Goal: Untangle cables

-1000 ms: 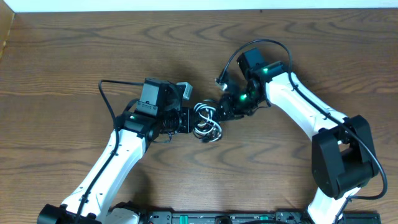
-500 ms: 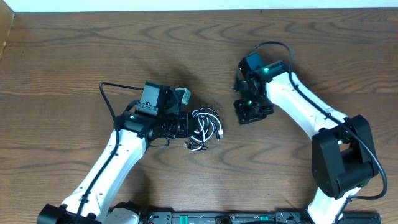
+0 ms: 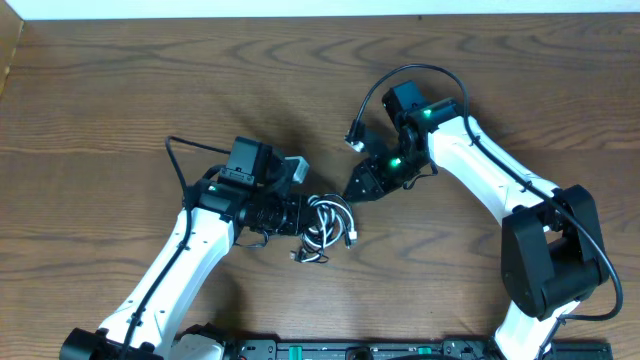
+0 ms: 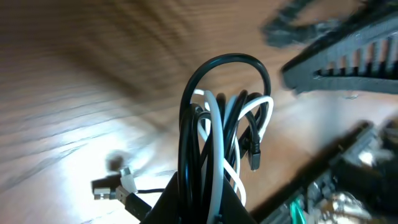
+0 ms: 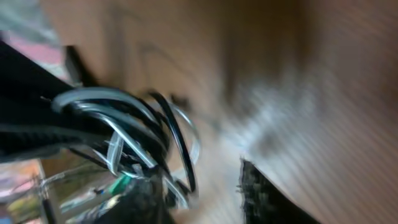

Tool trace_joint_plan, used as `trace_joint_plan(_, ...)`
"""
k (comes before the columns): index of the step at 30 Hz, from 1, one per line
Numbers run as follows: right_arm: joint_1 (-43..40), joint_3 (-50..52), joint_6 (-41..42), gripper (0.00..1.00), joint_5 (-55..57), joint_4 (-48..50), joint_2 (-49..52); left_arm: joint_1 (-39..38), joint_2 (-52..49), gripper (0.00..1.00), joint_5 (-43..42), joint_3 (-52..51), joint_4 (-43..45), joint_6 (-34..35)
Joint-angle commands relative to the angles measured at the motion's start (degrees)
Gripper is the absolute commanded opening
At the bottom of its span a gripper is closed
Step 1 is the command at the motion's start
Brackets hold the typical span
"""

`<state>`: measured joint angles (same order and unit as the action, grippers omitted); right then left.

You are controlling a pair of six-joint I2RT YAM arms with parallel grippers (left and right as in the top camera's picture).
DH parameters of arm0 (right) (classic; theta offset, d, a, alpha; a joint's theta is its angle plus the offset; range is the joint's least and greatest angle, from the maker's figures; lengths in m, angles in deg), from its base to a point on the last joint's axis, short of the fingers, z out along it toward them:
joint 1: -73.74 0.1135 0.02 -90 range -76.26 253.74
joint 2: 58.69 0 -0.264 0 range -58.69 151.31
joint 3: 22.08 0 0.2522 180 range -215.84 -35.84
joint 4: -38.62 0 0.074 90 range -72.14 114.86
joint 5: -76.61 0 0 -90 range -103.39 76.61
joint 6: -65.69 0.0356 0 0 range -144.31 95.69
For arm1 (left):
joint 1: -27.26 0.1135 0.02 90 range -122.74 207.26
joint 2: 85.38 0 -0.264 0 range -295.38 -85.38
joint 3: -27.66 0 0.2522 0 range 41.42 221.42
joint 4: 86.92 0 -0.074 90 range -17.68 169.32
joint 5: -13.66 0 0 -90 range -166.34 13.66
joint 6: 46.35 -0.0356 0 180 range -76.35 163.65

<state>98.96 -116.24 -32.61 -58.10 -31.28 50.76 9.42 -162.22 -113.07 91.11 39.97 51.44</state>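
Half a second ago the right claw (image 3: 355, 187) sat farther right. It has since swung back in, and its tip now points at the cables (image 3: 330, 222) from just beside them. The overhead view shows no clear touch. Its own wrist view is smeared by motion, so I cannot tell how far its jaws stand apart. The cables have slid slightly toward the robot's side of the worktop (image 3: 120, 90).

Nearest the base, the left arm (image 3: 190, 260) reaches up and to the right. The left claw (image 3: 298, 214) is clamped tight on the left side of the cables, holding them as one small coil. In its wrist view, thin black and thin white cords rise out of the jaws in loose loops, with one black loop arching over the white ones. A small black plug (image 4: 254, 158) hangs among the loops. A second plug end (image 4: 111, 186) hangs in the air just off the coil, on the near side.

Beyond the coil stands the right claw, and past it bare wood.
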Motion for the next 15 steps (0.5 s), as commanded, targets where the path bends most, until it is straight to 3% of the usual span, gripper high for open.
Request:
trace_joint_plan(1,1.0,0.0,-3.5,0.4,-6.1,-0.3,-0.5,-0.1,-0.2,0.07,-8.8,0.8,0.5,-7.8)
trace_joint_plan(7,2.5,0.0,-4.9,0.41,-7.1,-2.1,-0.5,-0.1,-0.2,0.07,-9.4,0.8,3.0,-8.2)
trace_joint_plan(8,2.7,0.0,-4.9,0.36,-7.1,-2.2,-0.5,-0.1,-0.2,0.07,-9.4,0.8,3.4,-8.2)
trace_joint_plan(11,3.5,0.0,-4.9,0.01,-5.7,-1.8,-0.5,-0.1,-0.2,0.08,-9.3,0.8,4.8,-8.2)
trace_joint_plan(15,3.8,0.0,-2.4,0.01,0.9,-1.9,-0.5,-0.1,-0.2,0.09,-8.6,0.8,5.2,-8.2)
